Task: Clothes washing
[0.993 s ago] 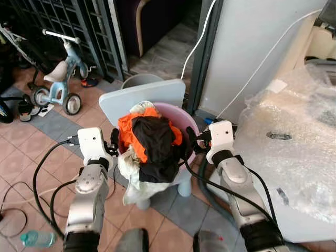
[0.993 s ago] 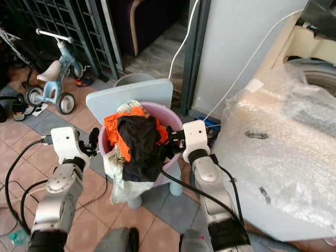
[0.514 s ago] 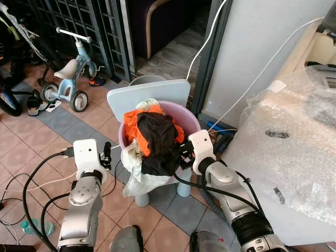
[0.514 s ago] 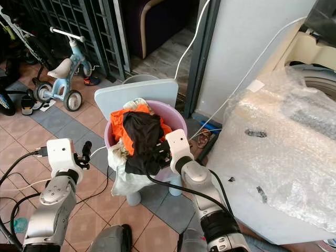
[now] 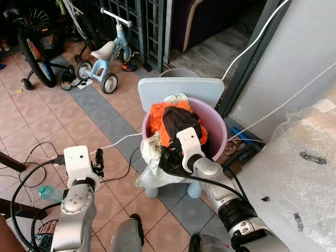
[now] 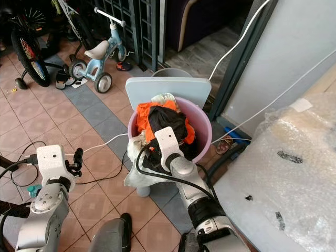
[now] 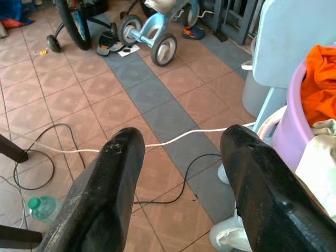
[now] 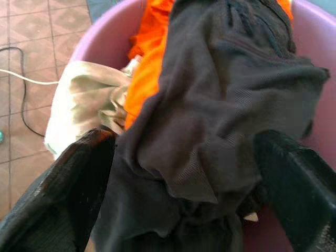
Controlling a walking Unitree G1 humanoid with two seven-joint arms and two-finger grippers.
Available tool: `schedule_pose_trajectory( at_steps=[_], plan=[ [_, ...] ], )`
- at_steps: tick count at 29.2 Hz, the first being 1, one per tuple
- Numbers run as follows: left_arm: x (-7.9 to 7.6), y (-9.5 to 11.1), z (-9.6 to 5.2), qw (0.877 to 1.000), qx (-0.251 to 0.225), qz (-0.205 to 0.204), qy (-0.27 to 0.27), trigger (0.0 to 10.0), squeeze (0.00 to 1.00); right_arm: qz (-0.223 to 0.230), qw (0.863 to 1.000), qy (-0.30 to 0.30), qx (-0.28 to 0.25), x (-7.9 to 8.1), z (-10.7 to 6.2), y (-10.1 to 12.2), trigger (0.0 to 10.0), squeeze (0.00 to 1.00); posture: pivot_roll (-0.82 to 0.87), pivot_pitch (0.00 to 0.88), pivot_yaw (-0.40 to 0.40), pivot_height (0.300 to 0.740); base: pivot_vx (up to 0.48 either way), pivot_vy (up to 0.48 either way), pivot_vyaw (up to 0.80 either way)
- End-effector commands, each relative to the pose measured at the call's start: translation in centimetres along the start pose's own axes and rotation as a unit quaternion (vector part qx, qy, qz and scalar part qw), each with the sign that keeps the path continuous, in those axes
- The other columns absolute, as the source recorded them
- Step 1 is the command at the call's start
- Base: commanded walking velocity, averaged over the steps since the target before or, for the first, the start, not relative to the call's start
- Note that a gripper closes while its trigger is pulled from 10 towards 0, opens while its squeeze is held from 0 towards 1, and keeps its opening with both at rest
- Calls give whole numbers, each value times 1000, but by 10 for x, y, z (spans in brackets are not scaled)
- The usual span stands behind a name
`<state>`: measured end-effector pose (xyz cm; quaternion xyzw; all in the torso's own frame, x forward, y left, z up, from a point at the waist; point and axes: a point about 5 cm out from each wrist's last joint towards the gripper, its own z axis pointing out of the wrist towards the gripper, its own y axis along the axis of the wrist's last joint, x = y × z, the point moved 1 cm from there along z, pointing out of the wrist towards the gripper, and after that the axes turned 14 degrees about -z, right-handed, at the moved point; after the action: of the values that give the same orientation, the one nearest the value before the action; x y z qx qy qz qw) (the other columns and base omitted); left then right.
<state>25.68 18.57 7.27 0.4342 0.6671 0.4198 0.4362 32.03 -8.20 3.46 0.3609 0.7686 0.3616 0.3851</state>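
Sitting on a small pale blue chair is a round purple tub piled high with clothes. On top lies a black garment, with an orange cloth under it and a cream cloth hanging over the near left rim of the tub. The right gripper is down in the pile, with its two black fingers spread wide on either side of the black garment; the cloth bunches up between them, but the fingers are not pressed shut on it. The silver right arm reaches in from the near side of the tub. The left gripper hangs over the tiled floor to the left of the chair, well apart from the tub, with its fingers spread and nothing between them. A white cable and a black cable run across the floor below it. A green bottle lies on the tiles near the left arm. Far to the left stands a little blue tricycle, with a big bike wheel beside it. To the right is a big thing wrapped in bubble wrap. A dark metal gate stands at the far side, behind the tricycle.
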Motion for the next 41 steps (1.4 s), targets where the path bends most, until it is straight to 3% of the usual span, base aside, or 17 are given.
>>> schedule_pose_trajectory(
  at_steps=[1,3,4,5,6,20,41],
  plan=[
    [-3,-1,1,1000,5,7,-4,10000,0,-2,999,-32,15,-9,2,-1,10000,0,91,145,-22,740,0,0,0],
    [-4,0,4,1000,4,7,-6,10000,0,-2,999,-38,23,-11,3,-1,9882,0,83,143,-19,740,0,0,0],
    [-5,0,5,1000,5,7,-7,10000,0,3,999,-36,32,-10,4,-3,745,0,82,141,-20,740,0,0,0],
    [-5,0,5,1000,5,7,-8,10000,0,5,999,-33,35,-9,5,-4,745,0,82,141,-21,740,0,0,0],
    [-6,0,6,1000,6,8,-8,10000,0,10,999,-30,40,-8,6,-5,0,0,83,140,-22,740,0,0,0],
    [-10,-2,7,1000,6,8,-11,10000,0,70,997,31,4,15,15,16,0,0,89,142,-23,740,0,0,0],
    [-2,-5,-11,1000,15,6,8,10000,0,96,994,49,19,32,15,8,0,0,109,218,-44,740,0,0,0]
  ],
)
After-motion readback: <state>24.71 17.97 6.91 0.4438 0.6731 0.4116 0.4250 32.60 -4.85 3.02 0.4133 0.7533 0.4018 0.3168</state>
